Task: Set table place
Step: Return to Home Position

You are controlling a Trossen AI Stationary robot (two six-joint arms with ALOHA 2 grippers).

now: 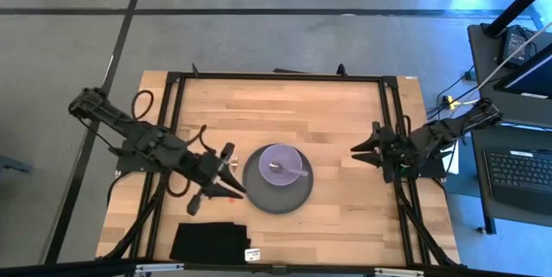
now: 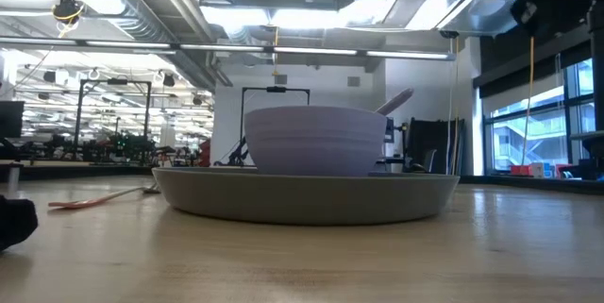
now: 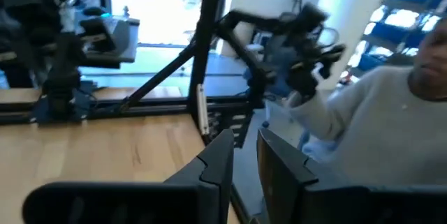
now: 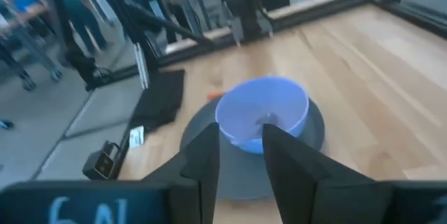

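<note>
high view: rectangular light wood plank table [image 1: 336,109] fills the middle of the frame, with a black metal rail frame [image 1: 276,76] around its edge.

large dark grey round plate [image 1: 278,201] sits just below centre. small lilac bowl [image 1: 285,154] stands on it, toward the plate's upper side. lilac-handled metal spoon [image 1: 291,171] lies inside the bowl; in the low view its handle sticks up over the rim at upper right.

orange-handled metal fork [image 2: 94,199] lies flat on the wood at the left of the low view, apart from the plate.

folded black cloth [image 1: 207,242] is at the lower left of the table, near the bottom edge and well apart from the plate.

left gripper [image 1: 231,173] is just left of the plate. fingers [image 3: 216,165] are parted by a narrow gap, nothing between them.

right gripper [image 1: 356,149] is at the right of the table, well apart from the plate and pointed toward it. fingers [image 4: 202,161] are parted by a narrow gap and empty.

left wrist view: a person in a pale grey top [image 3: 377,119] at the right of the frame, beyond the table.
</note>
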